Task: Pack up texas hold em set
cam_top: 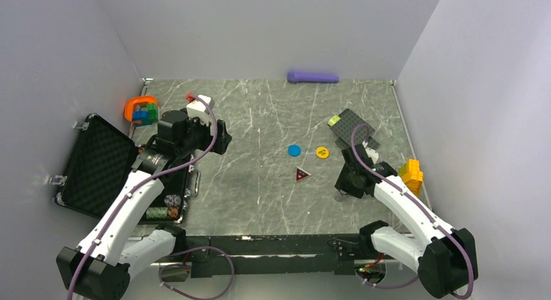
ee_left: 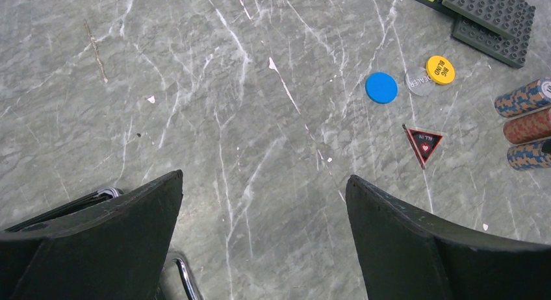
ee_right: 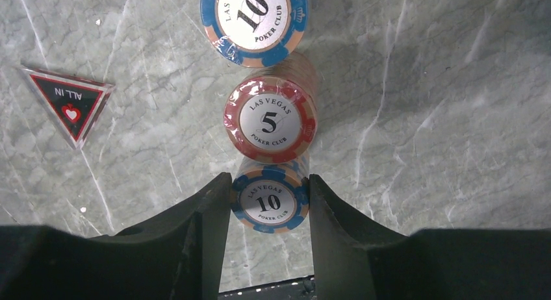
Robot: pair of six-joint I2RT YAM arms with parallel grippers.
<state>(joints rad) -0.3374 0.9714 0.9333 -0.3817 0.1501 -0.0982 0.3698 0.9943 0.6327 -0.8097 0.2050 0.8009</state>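
Note:
The black foam-lined case (cam_top: pixel 97 163) lies open at the left, with chip stacks (cam_top: pixel 166 206) in its near corner. My left gripper (cam_top: pixel 221 137) hangs open and empty over bare table (ee_left: pixel 263 183) beside the case. A blue disc (cam_top: pixel 294 150), a yellow disc (cam_top: pixel 322 152) and a dark red triangle (cam_top: pixel 302 175) lie mid-table. My right gripper (cam_top: pixel 342 186) is shut on a blue "10" chip stack (ee_right: pixel 268 202) standing upright. A red "5" stack (ee_right: pixel 269 121) and another blue "10" stack (ee_right: pixel 253 21) stand just beyond it. No cards are in view.
Black studded plates (cam_top: pixel 351 126) lie at the back right, behind my right gripper. A yellow block (cam_top: pixel 411 175) sits at the right edge. An orange ring toy (cam_top: pixel 141 110) stands behind the case. A purple object (cam_top: pixel 312 76) lies along the back wall. A clear dealer disc (ee_left: pixel 419 81) lies beside the yellow one.

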